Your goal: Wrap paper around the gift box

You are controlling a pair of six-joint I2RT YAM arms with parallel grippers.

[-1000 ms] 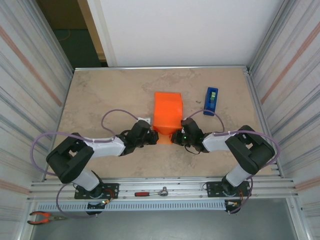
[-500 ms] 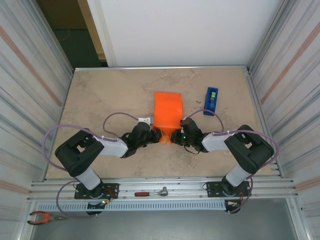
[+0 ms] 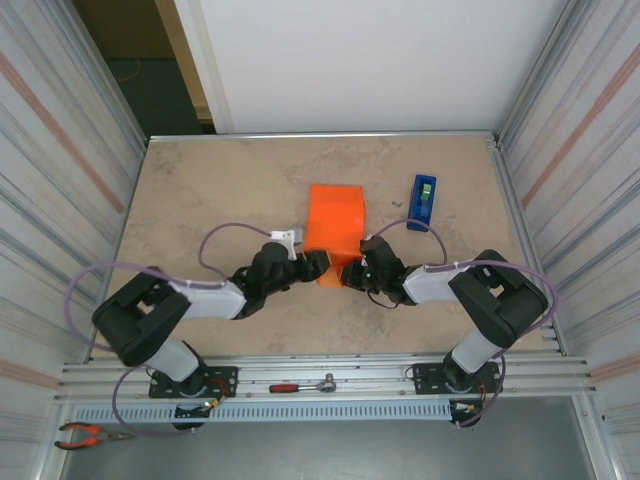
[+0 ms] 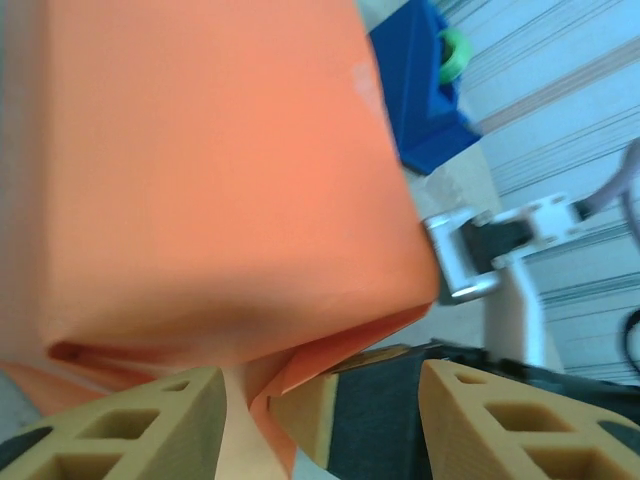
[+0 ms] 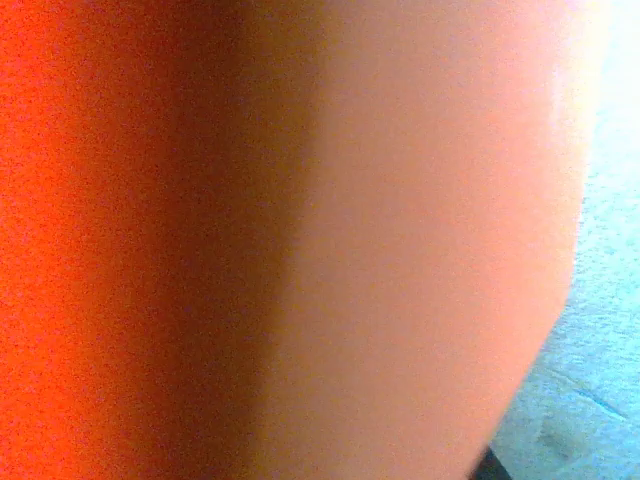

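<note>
The orange paper [image 3: 335,220] lies folded round a block at the table's middle, and the gift box is hidden under it. My left gripper [image 3: 312,263] stands open at the package's near left corner. In the left wrist view its tan fingers [image 4: 130,425] straddle a folded flap of the paper [image 4: 200,180] without pinching it. My right gripper [image 3: 348,272] is shut at the near right corner, with the flap's tip at its tan fingers [image 4: 305,420]. Orange paper [image 5: 300,240] presses close against the right wrist camera.
A blue tape dispenser [image 3: 422,201] stands right of the package, also seen from the left wrist [image 4: 420,100]. A ratchet wrench [image 3: 305,385] lies on the front rail and red pliers [image 3: 85,434] at the lower left. Corrugated metal walls close both sides.
My left gripper has opened and let go of the paper flap, and its arm has shifted a little. The right gripper stays shut in place.
</note>
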